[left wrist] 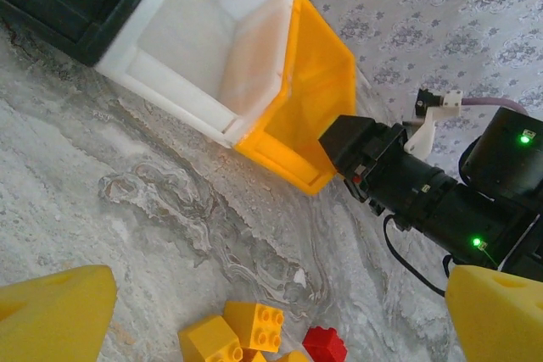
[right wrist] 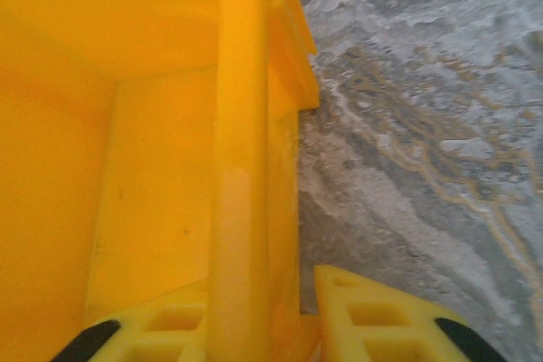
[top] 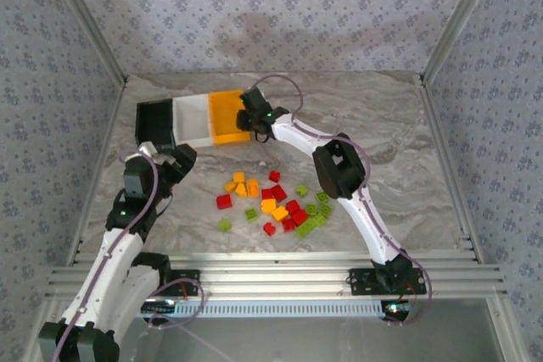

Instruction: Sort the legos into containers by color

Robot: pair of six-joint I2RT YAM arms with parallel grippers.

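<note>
Top view: 3 bins in row, upper left of centre: black bin [top: 155,122], white bin [top: 193,120], orange bin [top: 227,116]. Right gripper [top: 252,118] at orange bin's right wall. Left gripper [top: 181,158] just below white bin. Bricks [top: 273,203] loose mid-frame on table [top: 407,150], red, yellow, green.

Left wrist view: left fingers [left wrist: 51,311] spread wide, nothing between. Yellow bricks plus 1 red at bottom centre.

Right wrist view: right fingers [right wrist: 382,320] either side of orange bin wall, closing on it.
</note>
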